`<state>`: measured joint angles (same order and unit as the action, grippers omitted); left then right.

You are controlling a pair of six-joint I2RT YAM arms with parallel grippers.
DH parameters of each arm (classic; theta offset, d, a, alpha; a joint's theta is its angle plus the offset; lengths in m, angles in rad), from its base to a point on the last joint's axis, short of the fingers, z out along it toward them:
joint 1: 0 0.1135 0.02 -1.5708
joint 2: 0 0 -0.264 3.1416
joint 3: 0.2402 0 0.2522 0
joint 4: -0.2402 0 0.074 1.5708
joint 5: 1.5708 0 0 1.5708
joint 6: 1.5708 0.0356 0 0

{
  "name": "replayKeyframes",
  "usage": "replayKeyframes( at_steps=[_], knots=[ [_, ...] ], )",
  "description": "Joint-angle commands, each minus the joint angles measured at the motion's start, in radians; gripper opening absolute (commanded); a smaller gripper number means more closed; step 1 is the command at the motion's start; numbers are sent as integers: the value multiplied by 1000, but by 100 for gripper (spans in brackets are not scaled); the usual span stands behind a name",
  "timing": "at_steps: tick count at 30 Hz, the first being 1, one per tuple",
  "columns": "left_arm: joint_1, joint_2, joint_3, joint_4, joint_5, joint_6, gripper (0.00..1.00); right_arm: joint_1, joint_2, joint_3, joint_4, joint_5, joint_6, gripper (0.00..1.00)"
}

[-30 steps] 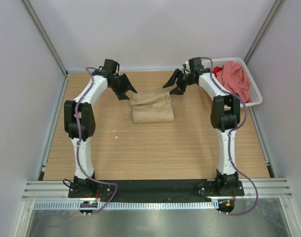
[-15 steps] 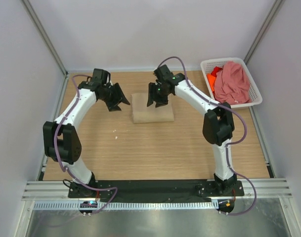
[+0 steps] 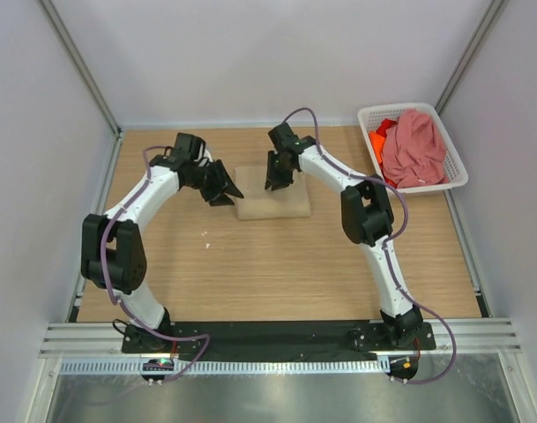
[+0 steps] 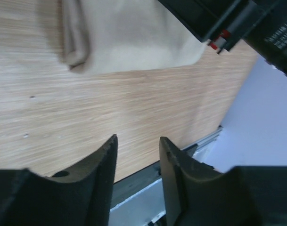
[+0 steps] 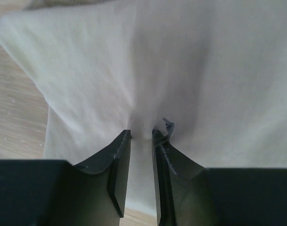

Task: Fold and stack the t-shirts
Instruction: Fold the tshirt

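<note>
Beige t-shirt [image 3: 272, 204] under open right tool [image 5: 142, 134] | left tool [image 4: 137, 141] apart | orange t-shirt [image 3: 375, 141] mostly hidden

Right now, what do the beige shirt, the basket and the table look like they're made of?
Beige shirt: soft matte cloth, probably a cotton knit; it folds and puckers.
Basket: white plastic, slightly glossy, with moulded lattice walls.
Table: wood or wood-look laminate, matte; straight grain lines show, but the look can't settle which.

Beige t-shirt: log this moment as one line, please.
beige t-shirt: folded, on table | right hand: part open just over it | left hand: open, empty, beside it | pink t-shirt, orange t-shirt: in basket
</note>
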<state>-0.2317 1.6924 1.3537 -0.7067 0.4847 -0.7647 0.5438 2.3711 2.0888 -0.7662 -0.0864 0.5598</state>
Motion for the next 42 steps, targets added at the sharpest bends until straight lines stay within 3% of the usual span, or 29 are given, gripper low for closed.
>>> replayKeyframes(
  at_steps=[1, 3, 6, 8, 10, 12, 15, 17, 23, 29, 36, 42],
  knots=[
    [-38, 32, 8, 160, 138, -86, 40, -39, -18, 65, 68, -47, 38, 31],
    [-50, 84, 18, 211, 172, -123, 35, -65, -36, 65, 70, -93, 35, 32],
    [-50, 156, 54, 291, 190, -186, 31, -102, -85, 45, 65, -225, 38, 41],
    [-51, 196, 94, 308, 198, -209, 30, -117, -137, -25, 88, -335, 43, 47],
    [-51, 252, 116, 309, 212, -222, 27, -133, -195, -99, 149, -413, 49, 46],
    [-49, 295, 128, 309, 212, -231, 24, -146, -229, -229, 207, -501, 83, 35],
    [-41, 338, 117, 299, 198, -229, 22, -166, -271, -438, 411, -614, 166, 8],
    [-40, 357, 107, 285, 196, -223, 20, -177, -244, -540, 523, -700, 219, 1],
    [-25, 447, 73, 242, 149, -121, 18, -205, -132, -622, 559, -713, 183, 1],
    [-12, 472, 203, 56, 63, 41, 18, -254, -141, -552, 435, -668, 118, 1],
    [-17, 316, 246, 24, 117, 5, 24, -200, -219, -432, 389, -731, 161, 1],
    [-17, 328, 67, 148, 207, -53, 23, -185, -227, -607, 559, -757, 238, 1]
  ],
)
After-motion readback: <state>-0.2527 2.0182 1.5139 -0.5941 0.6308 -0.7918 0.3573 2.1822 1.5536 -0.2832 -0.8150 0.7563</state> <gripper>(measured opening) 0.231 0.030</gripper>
